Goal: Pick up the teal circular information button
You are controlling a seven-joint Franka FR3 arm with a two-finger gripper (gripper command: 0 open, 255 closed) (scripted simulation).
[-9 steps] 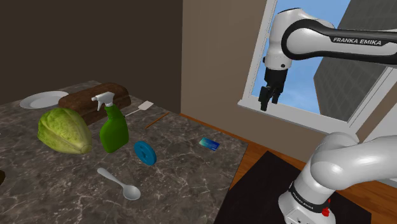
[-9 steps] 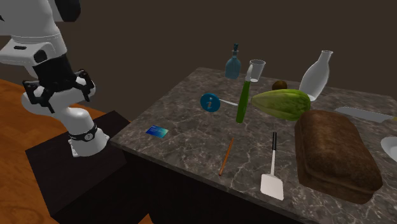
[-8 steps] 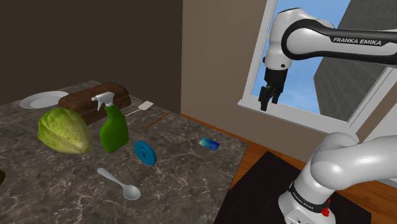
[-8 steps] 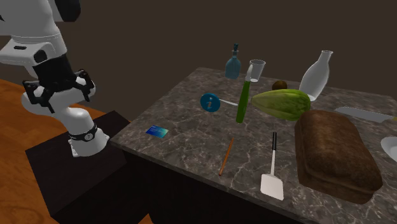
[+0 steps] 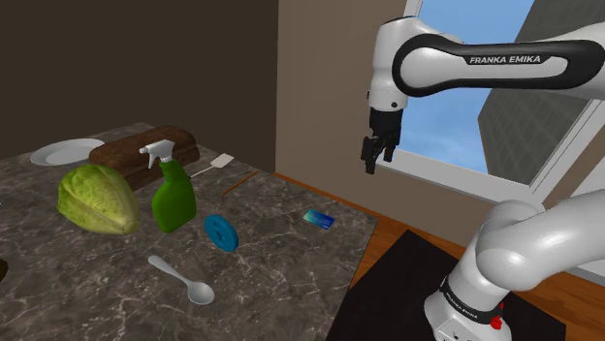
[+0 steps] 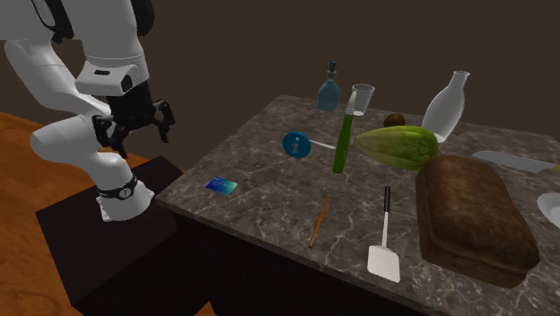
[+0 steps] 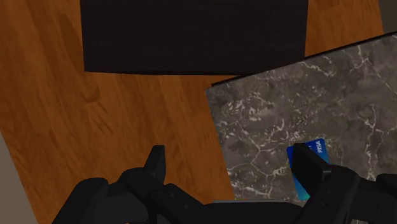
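teal-blue round btn w/ white 'i', tilted up on marble counter.

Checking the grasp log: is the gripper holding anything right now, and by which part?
Nothing is held. The gripper hangs in the air with its fingers apart, well away from the teal button.

Shoulder view: beside stand, near, looks down across marble counter toward far walls. Second exterior view: opposite side, faces arm. Wrist view: above gripper, high, looks straight down at floor. All share counter corner, blue card.
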